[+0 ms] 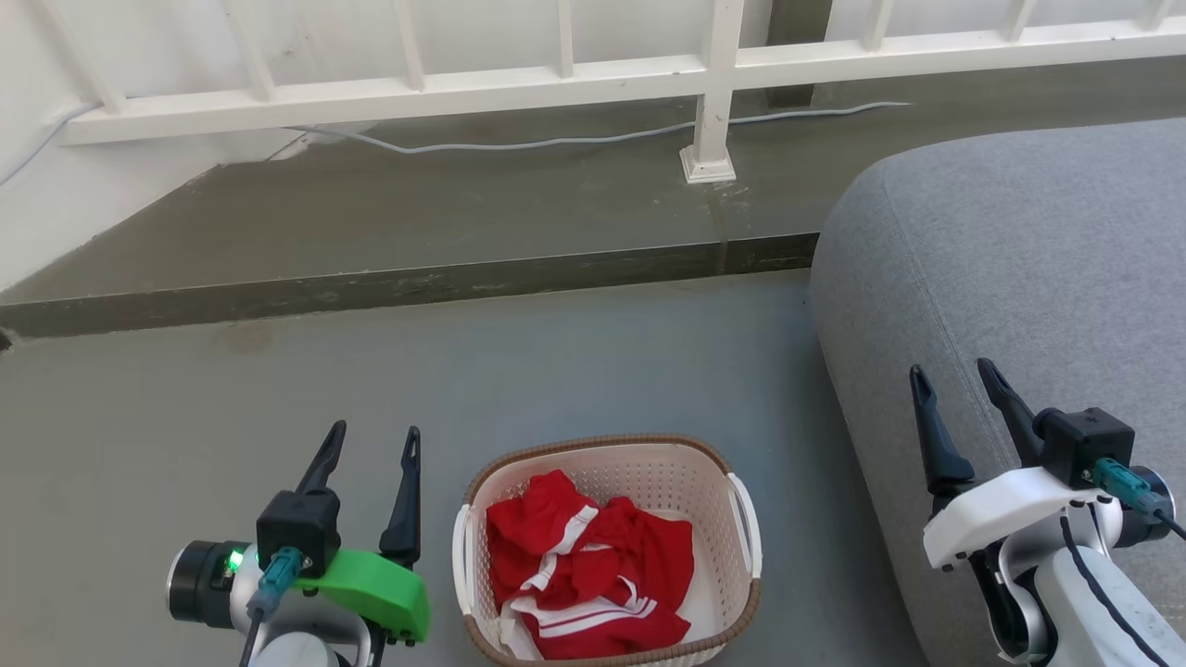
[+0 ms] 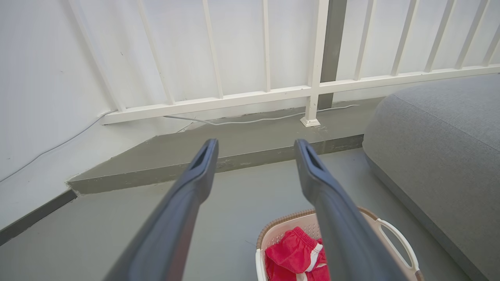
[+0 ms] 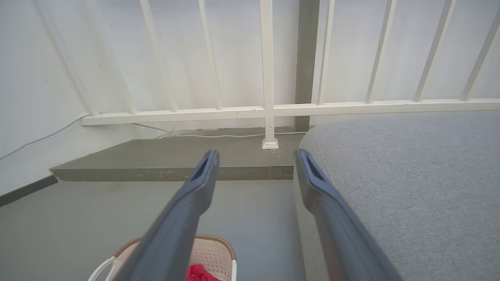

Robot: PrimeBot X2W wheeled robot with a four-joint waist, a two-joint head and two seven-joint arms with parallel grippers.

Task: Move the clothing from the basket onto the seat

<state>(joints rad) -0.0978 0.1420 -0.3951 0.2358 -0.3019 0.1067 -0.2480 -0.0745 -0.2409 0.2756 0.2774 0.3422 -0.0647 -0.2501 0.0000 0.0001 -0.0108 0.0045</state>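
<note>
One grey seat point(image 1: 1038, 259) at right, on grey floor point(image 1: 463, 371). Cream basket point(image 1: 667, 477) on floor just left of seat, between both arms. Red clothing point(image 1: 593, 565) bunched inside basket. Left end effector point(image 1: 375, 429) and right end effector point(image 1: 951, 367) both spread wide, holding nothing, apart from basket.

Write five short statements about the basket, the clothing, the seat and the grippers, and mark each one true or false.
1. The red clothing lies in the basket. True.
2. The left gripper holds a garment. False: it is open and empty.
3. In the head view the seat is right of the basket. True.
4. The right gripper is shut. False: it stands open.
5. A white cable lies on the seat. False: it runs along the raised ledge under the railing.
</note>
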